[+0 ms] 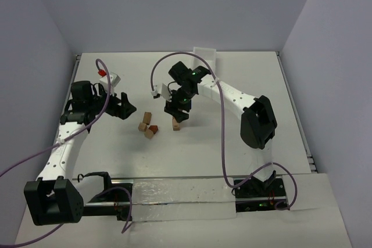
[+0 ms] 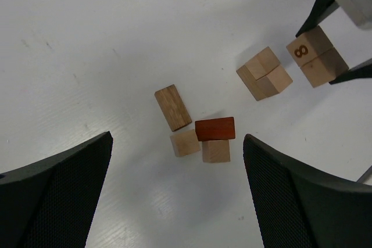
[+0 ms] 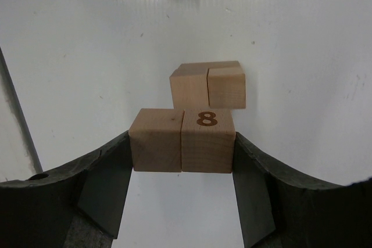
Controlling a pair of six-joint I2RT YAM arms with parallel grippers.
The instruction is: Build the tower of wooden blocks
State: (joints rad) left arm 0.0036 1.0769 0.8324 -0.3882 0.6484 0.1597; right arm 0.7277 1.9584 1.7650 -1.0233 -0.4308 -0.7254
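My right gripper (image 3: 182, 143) is shut on two tan wooden cubes (image 3: 182, 140) held side by side, one marked "8". They hang just short of a pair of tan blocks (image 3: 207, 84) resting on the table. In the top view the right gripper (image 1: 176, 110) is over that pair (image 1: 175, 123). My left gripper (image 2: 177, 140) is open and empty. Ahead of it lie a tan rectangular block (image 2: 172, 107), a light cube (image 2: 185, 142), and a reddish-brown block (image 2: 215, 128) lying beside another cube (image 2: 215, 151). The held pair (image 2: 317, 55) also shows in the left wrist view.
The loose blocks form a small cluster (image 1: 149, 126) between the two grippers. A white tray (image 1: 204, 56) leans at the back wall. The red and white object (image 1: 107, 75) at the back left is the wrist camera and its plug, on the left arm (image 1: 125, 107).
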